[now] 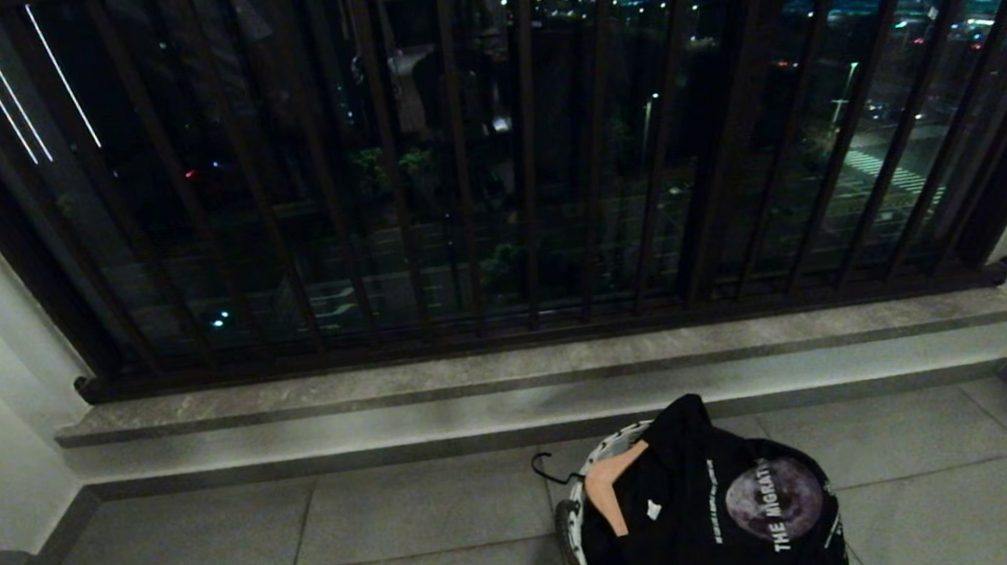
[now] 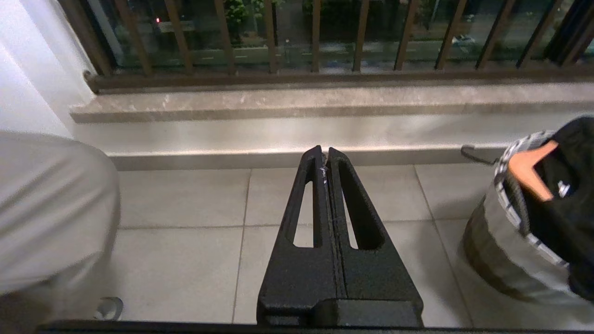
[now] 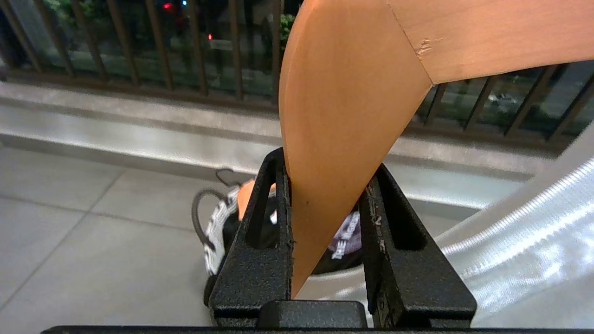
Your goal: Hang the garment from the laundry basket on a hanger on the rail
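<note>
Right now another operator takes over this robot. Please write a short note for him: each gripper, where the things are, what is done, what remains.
Left gripper: shut, empty, above the floor tiles.
Right gripper: shut on a wooden hanger.
Laundry basket: on the floor below the window ledge, to the robot's right.
Black T-shirt: lies in the basket, already on another wooden hanger whose hook sticks out over the rim.
Done: one hanger gripped.
Left: lift the shirt out and hang it on the rail, which no view shows.
</note>
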You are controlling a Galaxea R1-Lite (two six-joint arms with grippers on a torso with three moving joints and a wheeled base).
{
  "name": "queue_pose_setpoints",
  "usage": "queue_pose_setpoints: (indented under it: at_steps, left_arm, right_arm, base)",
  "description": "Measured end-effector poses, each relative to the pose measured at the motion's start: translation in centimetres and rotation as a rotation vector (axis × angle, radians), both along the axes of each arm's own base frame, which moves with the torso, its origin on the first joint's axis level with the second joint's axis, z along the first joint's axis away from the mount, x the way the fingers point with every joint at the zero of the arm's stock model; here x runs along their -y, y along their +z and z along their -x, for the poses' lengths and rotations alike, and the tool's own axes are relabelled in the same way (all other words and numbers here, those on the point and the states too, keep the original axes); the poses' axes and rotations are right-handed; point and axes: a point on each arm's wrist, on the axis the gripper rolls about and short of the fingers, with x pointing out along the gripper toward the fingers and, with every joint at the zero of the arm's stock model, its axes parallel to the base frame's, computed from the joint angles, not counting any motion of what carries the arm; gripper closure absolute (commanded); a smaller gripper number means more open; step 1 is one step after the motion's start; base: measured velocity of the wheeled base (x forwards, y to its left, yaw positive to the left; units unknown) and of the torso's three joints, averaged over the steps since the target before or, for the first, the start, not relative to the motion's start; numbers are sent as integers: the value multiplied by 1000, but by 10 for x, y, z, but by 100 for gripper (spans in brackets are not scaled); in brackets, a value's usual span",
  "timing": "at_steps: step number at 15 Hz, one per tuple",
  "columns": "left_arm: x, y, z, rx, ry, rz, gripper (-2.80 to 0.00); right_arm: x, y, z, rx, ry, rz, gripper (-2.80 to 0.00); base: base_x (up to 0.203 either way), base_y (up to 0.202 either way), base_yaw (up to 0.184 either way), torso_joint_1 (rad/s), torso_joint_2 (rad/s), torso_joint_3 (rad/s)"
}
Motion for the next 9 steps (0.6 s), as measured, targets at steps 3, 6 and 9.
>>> queue_pose_setpoints:
  at_steps: [3,6,9]
  left_arm:
    - [0,0,0,0,0,0,0]
    - [0,0,0,0,0,0,0]
    - [0,0,0,0,0,0,0]
  right_arm:
    - [0,1,1,5,-2,1,0]
    - [0,3,2,12,-2,1,0]
    - [0,4,2,15,-2,1,0]
  base:
    - [0,0,0,110,-446,-353]
    - [0,0,0,130,-467,-340]
    - [0,0,0,156,-481,-328]
